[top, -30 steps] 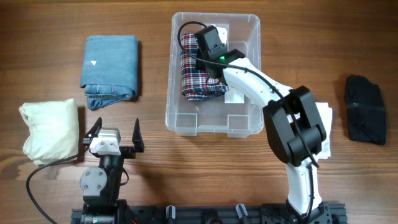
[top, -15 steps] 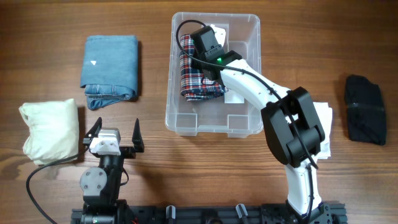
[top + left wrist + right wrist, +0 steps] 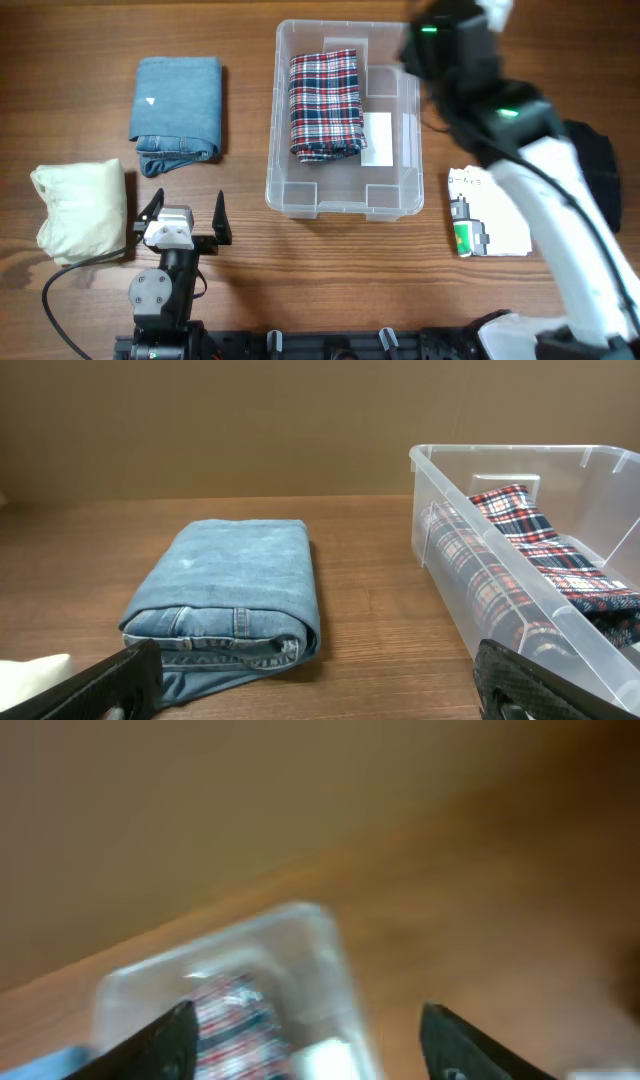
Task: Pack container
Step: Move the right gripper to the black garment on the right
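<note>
The clear container stands at the table's middle back, with a folded red-and-blue plaid cloth lying in its left half and a white label on its floor. The container and plaid cloth also show in the left wrist view, and blurred in the right wrist view. My right gripper is open and empty, lifted high over the container's right rear corner. My left gripper is open and empty near the front left, in front of folded blue jeans, which also show in the left wrist view.
A cream folded cloth lies at the far left. A white packet with green print lies right of the container. A black garment lies at the far right, mostly hidden by my right arm.
My right gripper has let go of the plaid cloth, which now lies flat in the container, and the arm has risen and swung back to the right. The left arm has not moved.
</note>
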Robot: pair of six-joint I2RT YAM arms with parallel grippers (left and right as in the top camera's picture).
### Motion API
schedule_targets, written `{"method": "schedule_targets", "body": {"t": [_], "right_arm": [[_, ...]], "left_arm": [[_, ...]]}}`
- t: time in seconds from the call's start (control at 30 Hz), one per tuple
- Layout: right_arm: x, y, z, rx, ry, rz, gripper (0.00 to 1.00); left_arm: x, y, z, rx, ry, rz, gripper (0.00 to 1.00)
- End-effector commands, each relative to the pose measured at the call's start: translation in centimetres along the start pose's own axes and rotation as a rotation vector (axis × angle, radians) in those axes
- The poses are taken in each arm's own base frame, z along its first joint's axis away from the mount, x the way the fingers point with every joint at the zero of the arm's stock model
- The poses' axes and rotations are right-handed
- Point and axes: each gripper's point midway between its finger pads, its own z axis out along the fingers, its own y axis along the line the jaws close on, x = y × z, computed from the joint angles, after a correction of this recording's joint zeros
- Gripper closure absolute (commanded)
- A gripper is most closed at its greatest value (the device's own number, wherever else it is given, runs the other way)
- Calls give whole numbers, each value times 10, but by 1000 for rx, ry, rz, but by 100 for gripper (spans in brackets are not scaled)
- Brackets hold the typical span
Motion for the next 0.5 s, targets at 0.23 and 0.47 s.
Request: {"method": "schedule_targets", "body": {"t": [0.23, 0.47], "right_arm": [[12, -237, -34, 685, 17, 598, 0], [70, -313, 18, 729, 105, 819, 1]], "left_arm": [[3, 2, 0, -10, 8, 13, 0], [3, 2, 0, -10, 8, 13, 0]]}}
